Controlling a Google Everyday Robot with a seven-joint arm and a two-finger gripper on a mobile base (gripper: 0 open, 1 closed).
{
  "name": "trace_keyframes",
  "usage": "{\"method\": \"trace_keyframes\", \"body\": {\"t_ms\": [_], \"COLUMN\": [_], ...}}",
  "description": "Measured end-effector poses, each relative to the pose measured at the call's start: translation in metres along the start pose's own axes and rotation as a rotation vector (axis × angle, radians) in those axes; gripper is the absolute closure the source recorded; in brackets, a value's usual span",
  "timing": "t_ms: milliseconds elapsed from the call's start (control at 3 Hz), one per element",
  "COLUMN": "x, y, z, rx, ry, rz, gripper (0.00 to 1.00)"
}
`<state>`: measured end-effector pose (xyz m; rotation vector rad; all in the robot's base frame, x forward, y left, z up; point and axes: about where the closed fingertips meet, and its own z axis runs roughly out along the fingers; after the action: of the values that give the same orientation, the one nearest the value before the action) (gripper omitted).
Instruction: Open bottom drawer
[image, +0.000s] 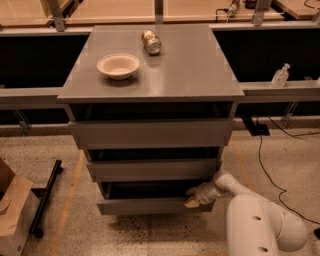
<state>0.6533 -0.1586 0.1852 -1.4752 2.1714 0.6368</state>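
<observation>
The grey cabinet (155, 80) has three flat, handle-less drawers. The bottom drawer (145, 205) is the lowest and narrowest-looking; its front stands a little out from the cabinet, with a dark gap above it. My gripper (194, 198) is at the right end of the bottom drawer's top edge, touching the front panel. My white arm (260, 225) reaches in from the lower right.
A pale bowl (118, 65) and a can lying on its side (151, 42) rest on the cabinet top. A cardboard box (11, 212) and a black bar (45, 197) lie on the floor at left. A cable (265, 165) runs on the floor at right. A bottle (280, 76) stands on the right ledge.
</observation>
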Motion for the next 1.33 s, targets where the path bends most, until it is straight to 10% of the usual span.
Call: {"method": "trace_keyframes", "body": {"t_ms": [333,667,1333], "x": [-0.002,0.03,0.028], "y": [0.001,0.046,0.05], "z": [-0.003,-0.001,0.002], "rx": [0.0,-0.077,-0.099], "ry": [0.0,0.023,0.041], "rz": [0.0,0.146,0.125], "gripper": [0.09,0.0,0.0]}}
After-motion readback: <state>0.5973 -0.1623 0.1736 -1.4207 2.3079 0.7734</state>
